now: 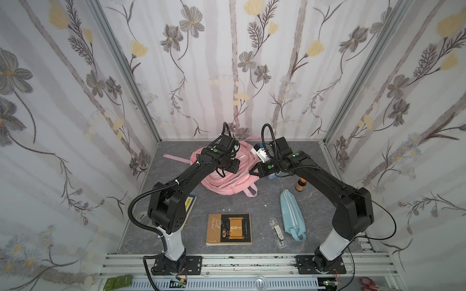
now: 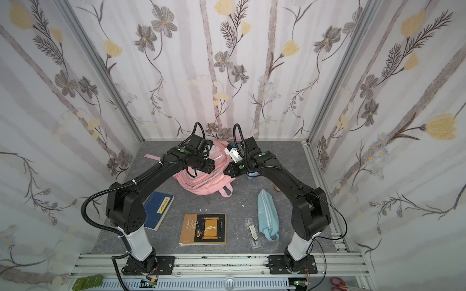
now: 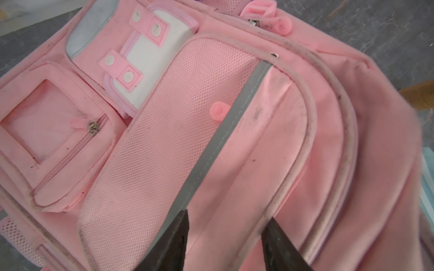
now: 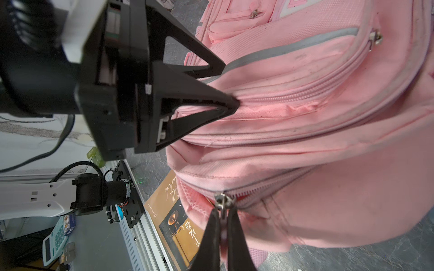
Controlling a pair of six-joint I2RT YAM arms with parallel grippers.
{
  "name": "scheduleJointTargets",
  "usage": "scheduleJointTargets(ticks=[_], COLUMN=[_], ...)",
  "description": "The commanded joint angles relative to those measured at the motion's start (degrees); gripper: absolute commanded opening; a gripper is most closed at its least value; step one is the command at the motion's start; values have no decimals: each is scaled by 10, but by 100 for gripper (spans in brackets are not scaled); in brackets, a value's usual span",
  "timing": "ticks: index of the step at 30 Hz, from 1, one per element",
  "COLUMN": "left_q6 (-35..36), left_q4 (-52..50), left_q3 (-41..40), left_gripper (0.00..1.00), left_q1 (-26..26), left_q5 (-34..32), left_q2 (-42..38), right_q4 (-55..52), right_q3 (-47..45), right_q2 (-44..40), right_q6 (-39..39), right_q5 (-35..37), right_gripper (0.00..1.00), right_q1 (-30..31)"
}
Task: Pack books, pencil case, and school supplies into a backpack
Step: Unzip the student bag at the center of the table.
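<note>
Backpack (image 4: 328, 140) zipper pull (image 4: 223, 201) seems pinched by right gripper (image 4: 223, 213).

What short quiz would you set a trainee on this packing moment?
1. True or false: the brown-gold scroll-cover paperback book lies inside the large soft pink fabric backpack.
2. The right hand is shut on: A) the backpack's metal zip pull; B) a wooden ruler; C) a green marker.
3. Name the thing lying between the long light-blue fabric pencil case and that paperback.
Key: 1 false; 2 A; 3 the narrow clear plastic case.
</note>
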Motion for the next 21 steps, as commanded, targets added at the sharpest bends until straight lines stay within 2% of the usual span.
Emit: scheduleJointTargets(ticks=[1, 5, 6, 10, 13, 21], left_q6=[-2, -23, -32, -109, -211, -407], left_q4=[-2, -10, -10, -26, -27, 61], left_q3=[17, 34, 38, 58, 72, 65], left_gripper=[34, 4, 0, 0, 0, 0], left_q1=[0, 3, 5, 23, 47, 52], left_q5=[-58, -38, -32, 2, 72, 195], left_q2=[15, 19, 17, 11, 3, -11], right_q4=[12, 6, 5, -4, -12, -22], right_q3=[3, 4, 6, 20, 38, 85], right_q2=[-11, -12, -12, -10, -8, 5], right_q6=[-24, -27, -29, -33, -33, -15], right_q5=[-22, -13, -12, 5, 21, 68], right_gripper=[0, 0, 0, 0, 0, 0], right_q1=[1, -2, -3, -4, -4, 7])
